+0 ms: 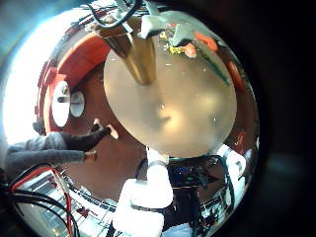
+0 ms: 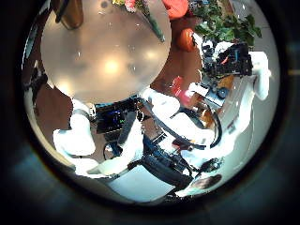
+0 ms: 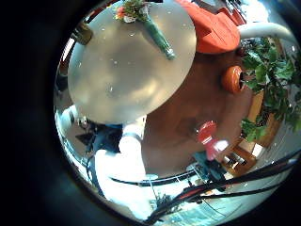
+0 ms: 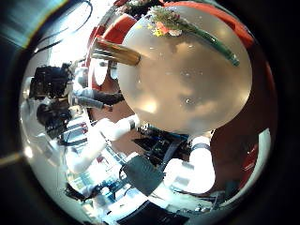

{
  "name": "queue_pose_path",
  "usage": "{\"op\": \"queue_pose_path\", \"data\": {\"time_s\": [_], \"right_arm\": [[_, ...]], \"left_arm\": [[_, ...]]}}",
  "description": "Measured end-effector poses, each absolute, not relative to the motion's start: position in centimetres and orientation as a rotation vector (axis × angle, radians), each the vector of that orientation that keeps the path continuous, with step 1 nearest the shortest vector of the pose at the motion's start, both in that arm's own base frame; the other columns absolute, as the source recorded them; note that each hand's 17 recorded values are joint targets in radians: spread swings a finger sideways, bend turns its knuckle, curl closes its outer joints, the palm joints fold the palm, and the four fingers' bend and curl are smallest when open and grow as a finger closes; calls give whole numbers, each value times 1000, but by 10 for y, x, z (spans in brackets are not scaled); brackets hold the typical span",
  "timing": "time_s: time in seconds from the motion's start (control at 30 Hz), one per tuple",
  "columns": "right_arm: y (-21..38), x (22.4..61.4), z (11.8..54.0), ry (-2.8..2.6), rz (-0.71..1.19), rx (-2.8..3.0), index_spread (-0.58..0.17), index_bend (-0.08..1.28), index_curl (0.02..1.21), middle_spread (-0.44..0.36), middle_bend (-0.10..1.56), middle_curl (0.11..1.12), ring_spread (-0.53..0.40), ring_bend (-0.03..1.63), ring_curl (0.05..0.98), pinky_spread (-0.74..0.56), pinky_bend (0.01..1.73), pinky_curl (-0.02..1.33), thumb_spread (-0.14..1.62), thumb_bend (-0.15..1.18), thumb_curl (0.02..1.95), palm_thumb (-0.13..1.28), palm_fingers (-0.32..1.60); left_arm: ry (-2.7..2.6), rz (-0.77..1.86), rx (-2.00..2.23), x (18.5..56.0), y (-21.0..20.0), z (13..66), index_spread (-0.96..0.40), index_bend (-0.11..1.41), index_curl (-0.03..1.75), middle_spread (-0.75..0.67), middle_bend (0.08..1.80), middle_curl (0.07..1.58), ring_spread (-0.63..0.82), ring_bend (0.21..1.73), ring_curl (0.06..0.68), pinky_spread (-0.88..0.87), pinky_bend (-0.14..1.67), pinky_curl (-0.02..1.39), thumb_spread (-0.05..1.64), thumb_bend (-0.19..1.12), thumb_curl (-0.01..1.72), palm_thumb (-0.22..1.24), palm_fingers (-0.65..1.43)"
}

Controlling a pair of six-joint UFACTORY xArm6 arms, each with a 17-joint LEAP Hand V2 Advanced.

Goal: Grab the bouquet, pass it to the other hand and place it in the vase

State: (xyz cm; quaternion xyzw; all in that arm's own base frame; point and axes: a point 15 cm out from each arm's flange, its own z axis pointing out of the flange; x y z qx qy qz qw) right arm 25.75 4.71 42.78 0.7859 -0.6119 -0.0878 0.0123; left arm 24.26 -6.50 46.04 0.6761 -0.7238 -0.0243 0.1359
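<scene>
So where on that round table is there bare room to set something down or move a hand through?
Most of the round table is bare: the whole middle and the side away from the things on it. It is crowded only along one edge, where the bouquet lies with its stems pointing inward and the vase stands further along the rim. The strip between those two is bare but narrower.

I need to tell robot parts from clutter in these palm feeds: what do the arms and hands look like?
The arms are white, built of smooth rounded tube sections with bulging joints. A hand shows as a blocky black cluster with some white parts, mounted on the end of a white arm. I cannot tell which hand it is, and no markings are readable.
</scene>
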Motion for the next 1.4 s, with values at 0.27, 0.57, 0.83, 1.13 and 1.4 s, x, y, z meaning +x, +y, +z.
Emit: {"op": "queue_pose_path", "data": {"time_s": [0.27,0.57,0.83,1.13,1.4], "right_arm": [[40,256,432,-1947,-258,2438,-331,174,314,28,199,334,175,296,239,366,287,302,1120,-21,272,249,176],[15,263,426,-2084,-296,2332,-321,134,278,-4,203,336,88,466,273,337,331,302,1185,-8,271,294,371],[-14,307,411,-2179,-304,2231,-302,145,263,-23,235,354,5,589,309,242,416,321,1227,-18,280,339,405],[-51,365,393,-2252,-368,2130,-275,143,246,-29,287,372,-38,680,325,204,484,318,1166,-22,294,331,361],[-60,423,333,-2255,-437,2088,-249,182,265,-18,327,384,-59,710,322,173,500,301,1139,-21,309,351,369]], "left_arm": [[-2082,13,1923,246,-80,468,18,170,343,474,192,319,594,482,219,542,196,303,1074,-25,322,356,33],[-2134,-19,1862,242,-89,464,19,181,344,472,188,317,594,477,216,541,193,302,1073,-24,322,360,39],[-2218,-117,1757,235,-99,445,23,189,359,470,184,307,595,462,211,539,189,296,1077,-23,323,364,53],[-2275,-77,1693,228,-102,439,25,185,363,469,187,302,595,458,210,539,189,291,1087,-22,323,363,56],[-2256,-89,1689,222,-94,432,26,184,363,468,187,302,595,456,210,538,189,289,1090,-23,323,363,57]]}}
